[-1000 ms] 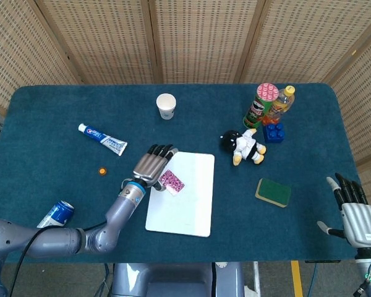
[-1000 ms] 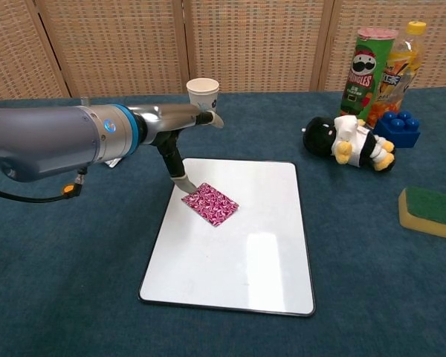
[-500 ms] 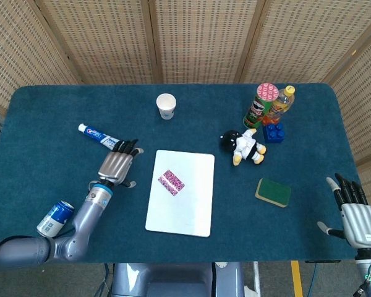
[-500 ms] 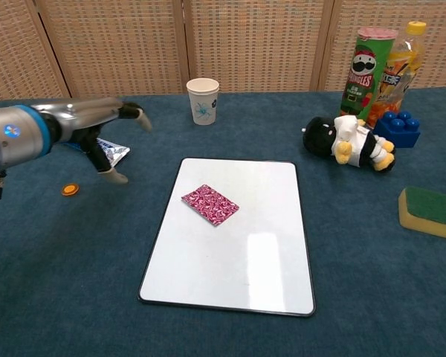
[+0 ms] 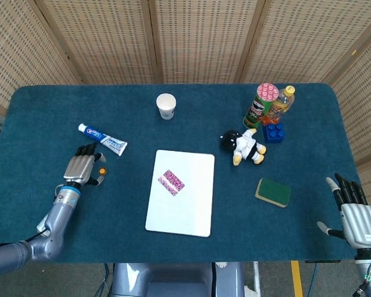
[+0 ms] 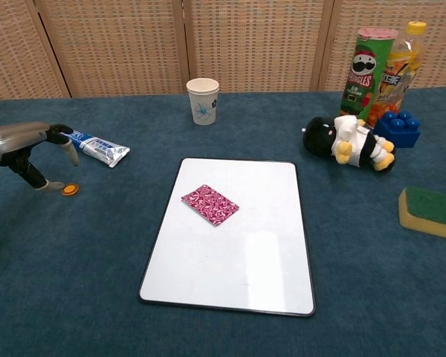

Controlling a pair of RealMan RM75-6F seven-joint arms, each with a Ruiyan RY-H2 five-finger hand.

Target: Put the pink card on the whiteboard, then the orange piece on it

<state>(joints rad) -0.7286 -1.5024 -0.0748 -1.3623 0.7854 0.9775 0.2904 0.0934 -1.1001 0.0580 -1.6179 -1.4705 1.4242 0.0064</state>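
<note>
Pink card [image 6: 209, 204] on whiteboard [image 6: 253, 260]

Left hand [image 5: 80, 169] at the table's [image 5: 37, 124] left side, fingers arched over the orange piece [image 6: 70, 190], which lies just right of its thumb. Toothpaste tube [image 6: 97, 147] just behind the hand; paper cup [image 6: 203, 100] farther behind and right. Whiteboard [image 6: 245, 253] well right of the hand, pink card [image 6: 209, 204] lying on its upper left part. Right hand [image 5: 357, 219] at the far right edge, sponge [image 5: 273, 192] to its left.
</note>
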